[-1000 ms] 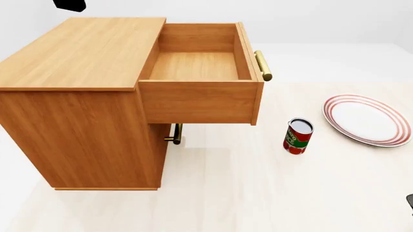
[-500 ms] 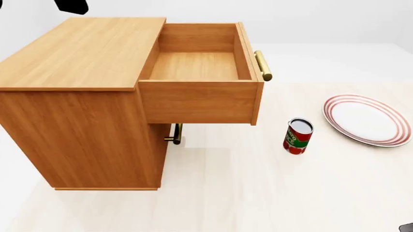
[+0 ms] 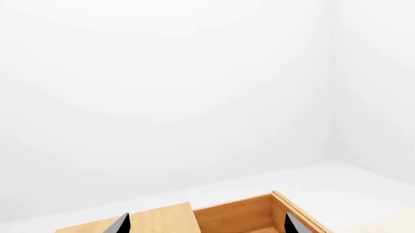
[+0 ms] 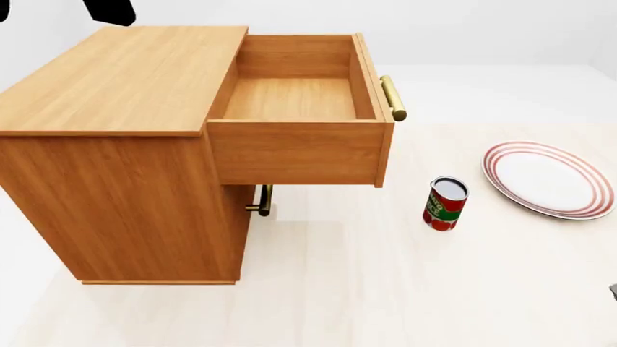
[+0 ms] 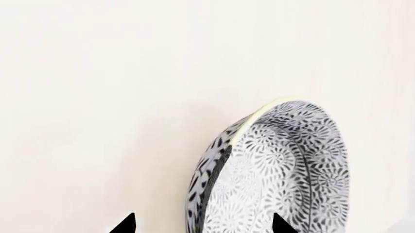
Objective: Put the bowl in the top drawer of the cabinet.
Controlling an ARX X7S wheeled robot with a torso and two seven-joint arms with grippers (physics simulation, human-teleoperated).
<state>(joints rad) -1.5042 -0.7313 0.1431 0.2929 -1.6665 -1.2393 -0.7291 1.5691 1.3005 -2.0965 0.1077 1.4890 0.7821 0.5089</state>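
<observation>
The top drawer (image 4: 299, 97) of the cabinet (image 4: 115, 144) stood pulled out in the upper middle of the head view, and its inside was bare, so the opening seemed done while the placing was not yet done. The bowl (image 5: 279, 170) did not show in the head view at all; it showed only in the lower right of the right wrist view, on the pale bench (image 5: 97, 97). The right pincer (image 5: 201, 224) had its two dark fingertips spread, one on each side of the bowl's near rim, but I could not tell whether they touched it. The left pincer (image 3: 206, 224) was also spread, holding nothing, high above the cabinet. Grasping, carrying and releasing seemingly remained.
</observation>
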